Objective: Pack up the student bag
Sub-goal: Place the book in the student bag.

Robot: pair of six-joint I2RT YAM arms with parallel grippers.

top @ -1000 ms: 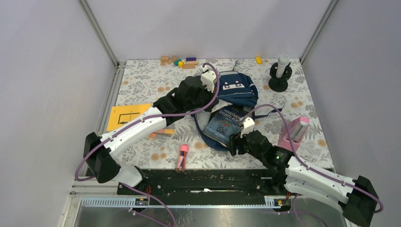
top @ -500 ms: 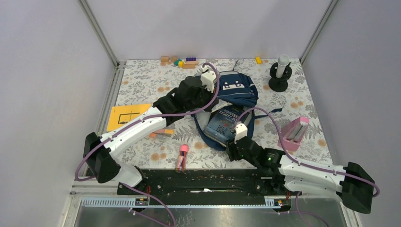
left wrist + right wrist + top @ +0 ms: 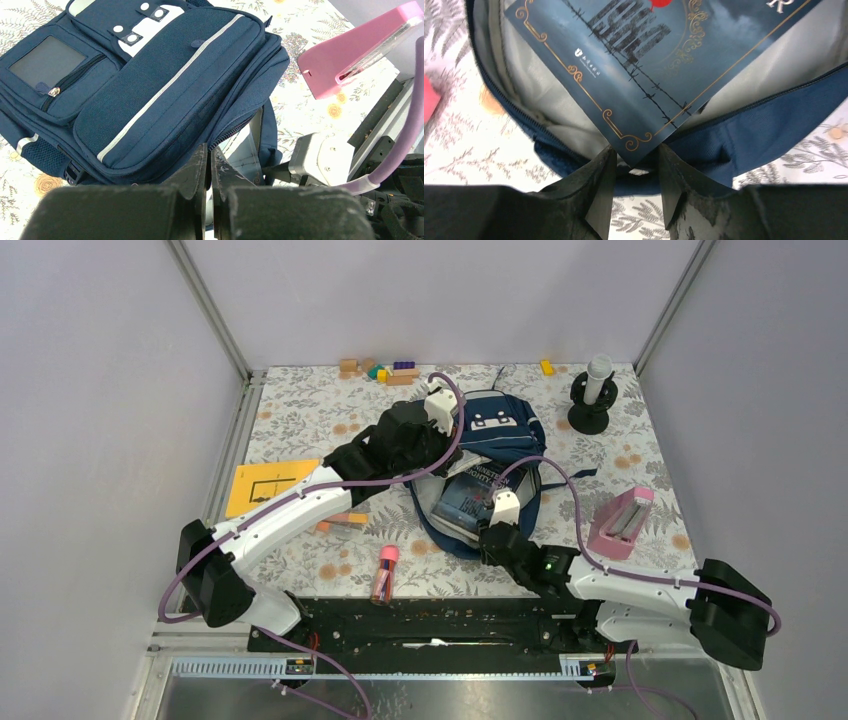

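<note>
Viewing the student bag (image 3: 505,430) lying flat in the middle of the floral surface (image 3: 300,420), front pockets and pale stripe facing up, mouth gaping toward the arm bases. Holding the left jaws pressed together at the bag's left edge, just by the zip opening; not possible to tell whether any fabric is caught between them. Holding the right jaws spread at the bag's near rim, straddling the near corner of a dark blue book (image 3: 472,498) that is resting partly inside the mouth, without clearly touching it. Spotting a pink case (image 3: 622,520) lying right of the bag, a yellow card (image 3: 270,483) lying left of it, and coloured blocks (image 3: 380,370) sitting beyond it.
</note>
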